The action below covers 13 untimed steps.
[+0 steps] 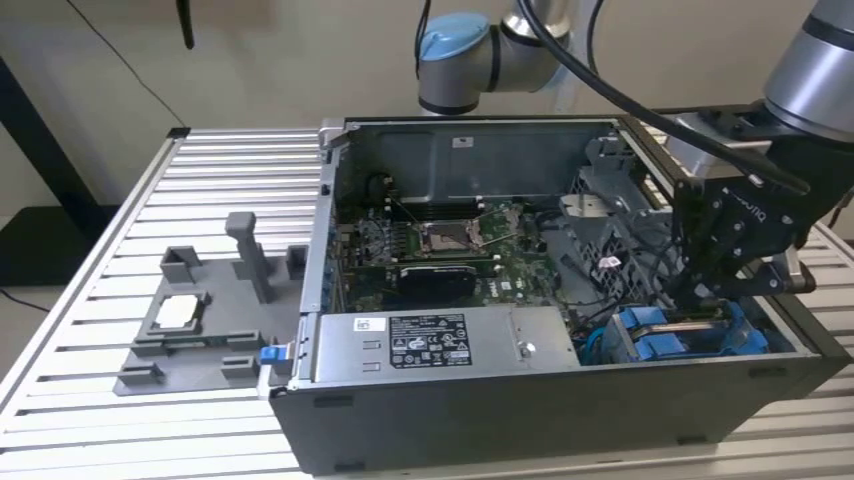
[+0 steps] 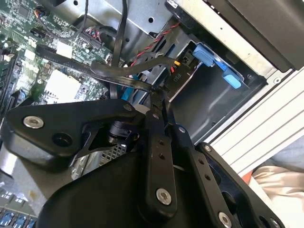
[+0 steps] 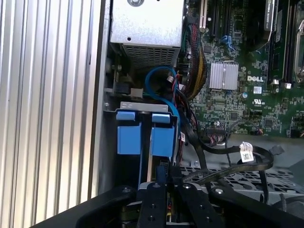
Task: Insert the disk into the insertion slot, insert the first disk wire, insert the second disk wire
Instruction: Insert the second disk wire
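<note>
In the slot, disk apparently seated.

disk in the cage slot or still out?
In. The disk sits down in the insertion slot, blue handle tabs at the cage mouth; gripper right at it.

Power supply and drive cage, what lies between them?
In the first wrist view, a looped blue cable and a bundle of wires lie between the power supply and the drive cage's blue carriers.
</note>
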Motion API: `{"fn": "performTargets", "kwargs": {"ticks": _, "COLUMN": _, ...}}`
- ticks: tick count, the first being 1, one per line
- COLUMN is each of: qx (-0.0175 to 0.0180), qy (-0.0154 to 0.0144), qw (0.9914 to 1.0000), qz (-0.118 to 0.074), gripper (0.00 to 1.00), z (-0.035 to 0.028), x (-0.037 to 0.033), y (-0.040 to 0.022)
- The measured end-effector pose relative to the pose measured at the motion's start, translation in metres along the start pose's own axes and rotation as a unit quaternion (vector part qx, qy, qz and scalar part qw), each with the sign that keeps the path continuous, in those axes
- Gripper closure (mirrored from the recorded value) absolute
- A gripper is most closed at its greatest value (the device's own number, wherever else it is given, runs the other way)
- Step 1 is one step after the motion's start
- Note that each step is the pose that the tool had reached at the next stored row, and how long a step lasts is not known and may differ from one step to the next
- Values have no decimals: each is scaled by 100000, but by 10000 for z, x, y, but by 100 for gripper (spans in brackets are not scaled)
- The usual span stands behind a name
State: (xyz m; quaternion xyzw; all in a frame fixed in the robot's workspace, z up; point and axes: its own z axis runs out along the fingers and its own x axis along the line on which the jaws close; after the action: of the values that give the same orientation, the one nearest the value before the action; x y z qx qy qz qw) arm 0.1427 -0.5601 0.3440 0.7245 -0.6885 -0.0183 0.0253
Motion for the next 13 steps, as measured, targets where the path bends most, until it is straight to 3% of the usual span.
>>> {"fn": "performTargets", "kwargs": {"ticks": 13, "qx": -17, "qy": -162, "qw": 99976, "qz": 2199, "gripper": 84, "z": 49, "x": 5, "y": -5}}
